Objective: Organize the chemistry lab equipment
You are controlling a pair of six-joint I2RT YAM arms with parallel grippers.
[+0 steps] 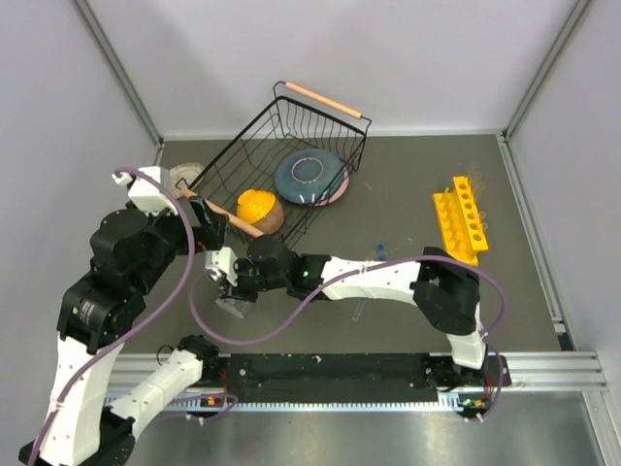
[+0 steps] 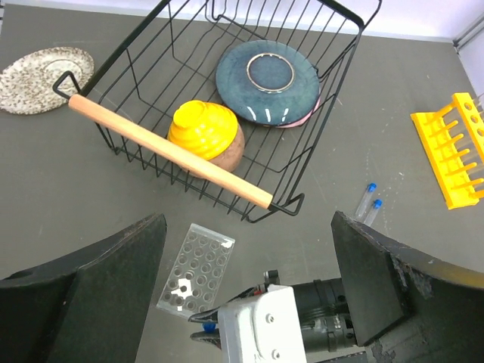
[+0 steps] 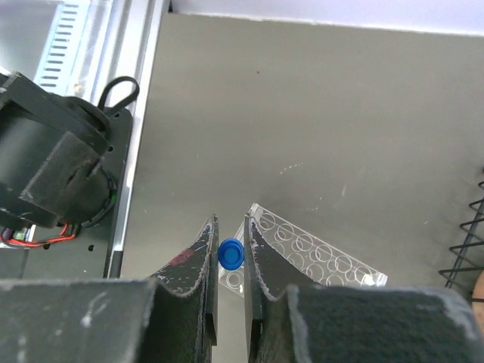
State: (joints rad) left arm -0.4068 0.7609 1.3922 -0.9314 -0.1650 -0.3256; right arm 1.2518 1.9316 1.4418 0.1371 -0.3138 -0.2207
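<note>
My right gripper (image 3: 230,227) is shut on a blue-capped tube (image 3: 230,253), held upright over the near end of the clear plastic tube rack (image 3: 318,253). In the top view that gripper (image 1: 231,286) is above the rack (image 1: 234,307) at the left front. The left wrist view shows the rack (image 2: 197,268) lying flat, the right gripper (image 2: 198,331) at its near edge, and two more blue-capped tubes (image 2: 368,203) on the table. My left gripper (image 2: 246,257) is open and empty, high above the rack. The yellow holed rack (image 1: 459,220) sits at the right. No glass rods are clearly visible.
A black wire basket (image 1: 281,160) with wooden handles holds a blue plate (image 1: 309,177) and an orange bowl (image 1: 258,210). A speckled plate (image 2: 45,69) lies left of the basket. The right arm (image 1: 388,277) stretches across the table's front.
</note>
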